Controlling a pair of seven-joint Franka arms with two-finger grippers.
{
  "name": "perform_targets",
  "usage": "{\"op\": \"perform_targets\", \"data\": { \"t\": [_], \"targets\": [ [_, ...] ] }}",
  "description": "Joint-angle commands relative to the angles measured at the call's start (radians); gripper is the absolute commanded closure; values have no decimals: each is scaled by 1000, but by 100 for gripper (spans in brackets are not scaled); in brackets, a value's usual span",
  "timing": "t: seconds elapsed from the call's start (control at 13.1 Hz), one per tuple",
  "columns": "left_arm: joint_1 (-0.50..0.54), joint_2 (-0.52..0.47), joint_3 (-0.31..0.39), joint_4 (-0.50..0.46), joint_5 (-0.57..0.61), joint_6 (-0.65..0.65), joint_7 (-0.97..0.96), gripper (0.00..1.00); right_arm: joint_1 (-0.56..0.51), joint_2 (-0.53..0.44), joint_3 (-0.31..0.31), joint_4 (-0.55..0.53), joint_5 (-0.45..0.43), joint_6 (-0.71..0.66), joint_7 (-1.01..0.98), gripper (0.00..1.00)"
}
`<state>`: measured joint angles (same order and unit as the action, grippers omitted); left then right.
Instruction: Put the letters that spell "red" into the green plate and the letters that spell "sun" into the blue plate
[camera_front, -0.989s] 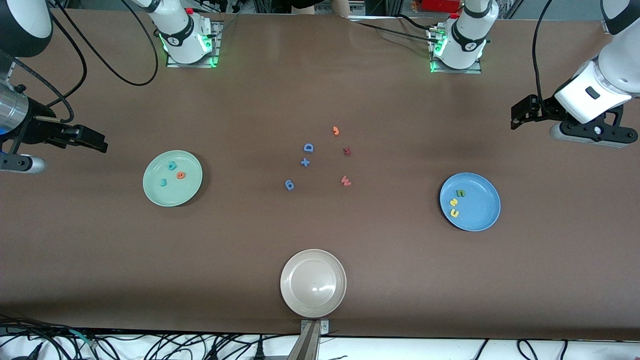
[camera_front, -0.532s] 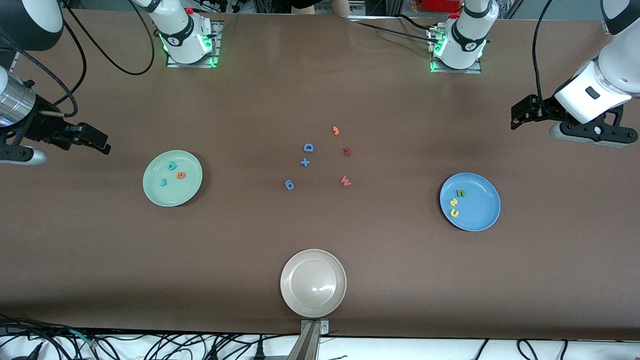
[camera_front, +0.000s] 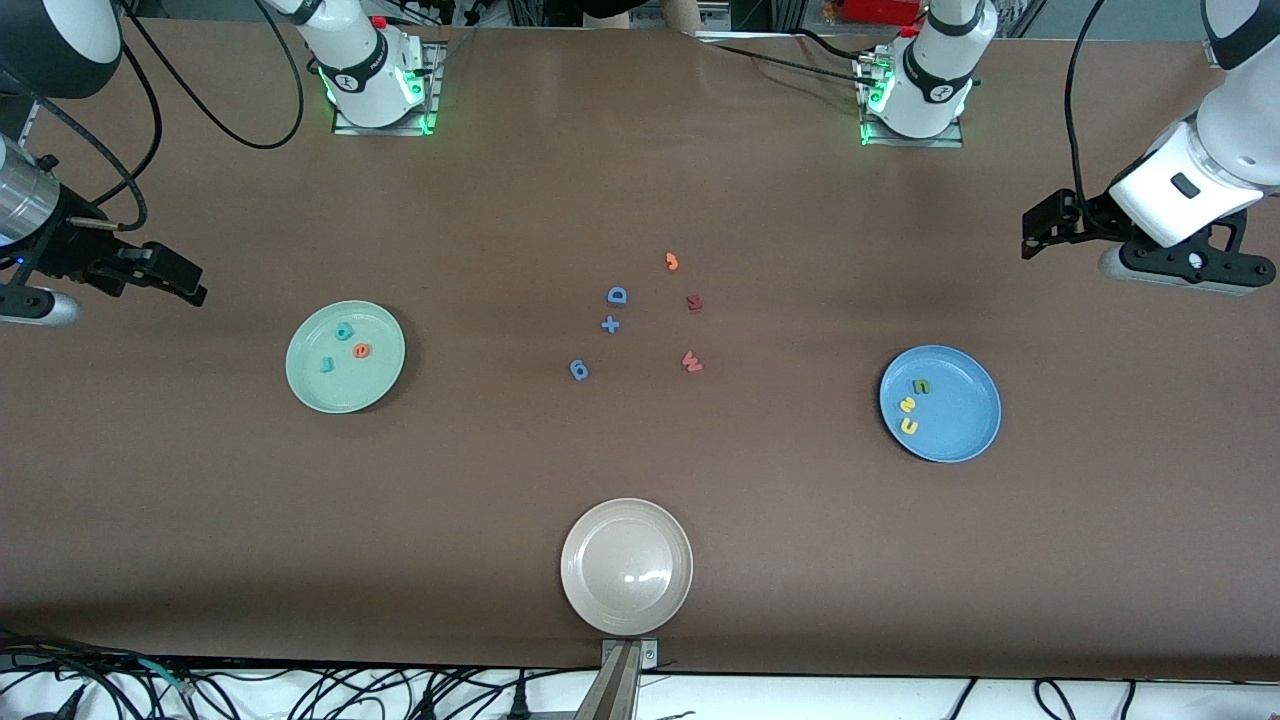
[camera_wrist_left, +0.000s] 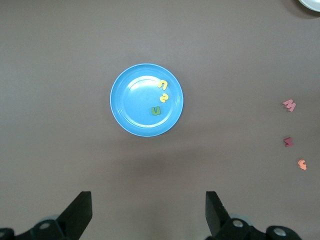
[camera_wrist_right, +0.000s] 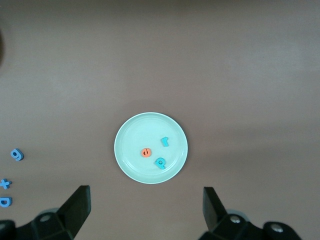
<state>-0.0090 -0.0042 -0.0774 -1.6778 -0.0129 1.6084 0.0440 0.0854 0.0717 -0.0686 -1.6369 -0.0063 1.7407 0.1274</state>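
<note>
The green plate (camera_front: 385, 375) lies toward the right arm's end of the table and holds the teal "d" (camera_front: 345, 331), orange "e" (camera_front: 361, 351) and teal "r" (camera_front: 326, 364). The blue plate (camera_front: 965, 420) lies toward the left arm's end and holds the green "n" (camera_front: 920, 385), yellow "s" (camera_front: 907, 405) and yellow "u" (camera_front: 909, 426). My right gripper (camera_front: 190, 280) hangs open and empty over bare table beside the green plate (camera_wrist_right: 131, 145). My left gripper (camera_front: 1040, 230) waits open and empty over bare table beside the blue plate (camera_wrist_left: 132, 107).
A beige plate (camera_front: 578, 590) sits at the table edge nearest the front camera. Loose pieces lie mid-table: a blue "D" (camera_front: 617, 295), a blue plus (camera_front: 610, 324), a blue "6" (camera_front: 579, 370), an orange piece (camera_front: 672, 262), a dark red letter (camera_front: 694, 302), a pink "w" (camera_front: 691, 361).
My right gripper has drifted a little above the table by the green plate and ended slightly closer to the table's end. The left arm and all letters have stayed put.
</note>
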Motion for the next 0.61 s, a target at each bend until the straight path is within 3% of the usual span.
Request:
{"op": "perform_targets", "data": {
  "t": [0.0, 0.53],
  "targets": [
    [3, 0, 2, 12, -18, -13, 22, 0, -12, -24, 15, -17, -3, -3, 18, 1],
    [3, 0, 2, 12, -18, -13, 22, 0, -6, -26, 12, -15, 29, -9, 44, 0]
  ]
}}
